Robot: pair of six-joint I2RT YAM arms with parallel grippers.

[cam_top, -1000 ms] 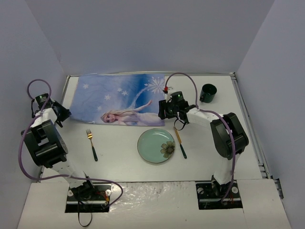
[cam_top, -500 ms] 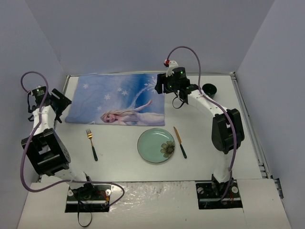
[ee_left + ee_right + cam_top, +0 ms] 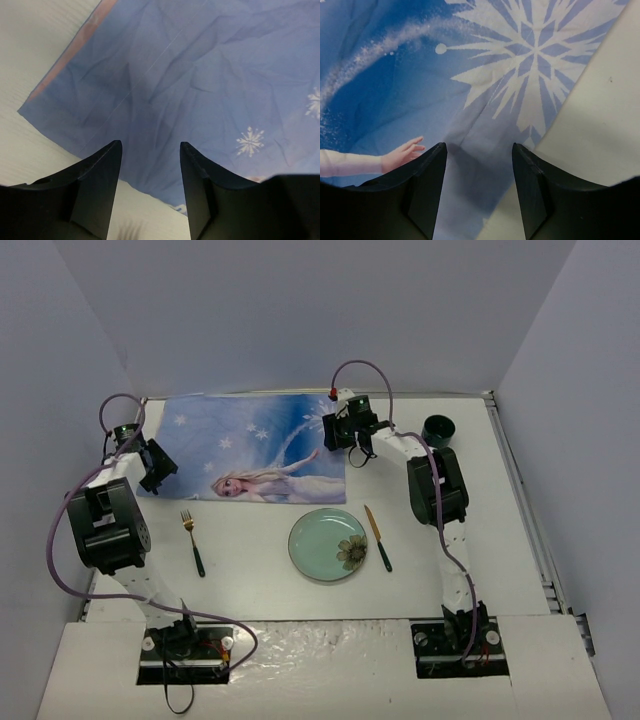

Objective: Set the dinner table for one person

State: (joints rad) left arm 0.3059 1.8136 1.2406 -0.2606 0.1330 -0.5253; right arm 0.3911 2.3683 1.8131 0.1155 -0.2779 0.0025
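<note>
The white dinner table [image 3: 450,540] lies under both claws. A blue princess cloth [image 3: 250,445] is spread on its far side. The left claw [image 3: 150,145] is over the cloth's left edge, fingers apart and holding nothing. The right claw [image 3: 479,146] is over the big snowflake corner, fingers apart too. A moment ago the left claw was off the cloth, by the table's left side.

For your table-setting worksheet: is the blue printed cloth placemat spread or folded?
Spread: the blue printed cloth placemat lies as one open rectangle, lightly creased.
</note>
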